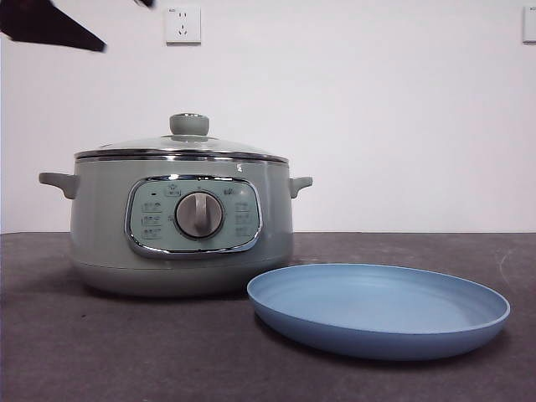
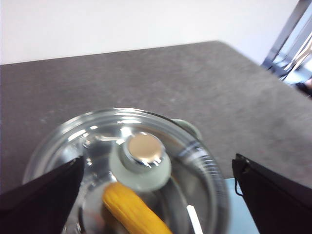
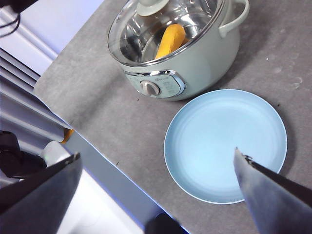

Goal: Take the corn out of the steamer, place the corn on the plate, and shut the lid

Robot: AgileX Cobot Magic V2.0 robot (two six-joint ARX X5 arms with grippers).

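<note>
The sage-green steamer stands left of centre on the table, its glass lid shut on it. Through the glass the yellow corn lies inside the pot; it shows in the right wrist view too, corn. My left gripper hovers open above and to the left of the lid's knob, clear of it. The light-blue plate lies bare to the right of the steamer. My right gripper hangs open high over the plate.
A dark arm tip shows at the top left corner of the front view. The grey table ends close in front of the steamer at its edge. A wall socket sits behind.
</note>
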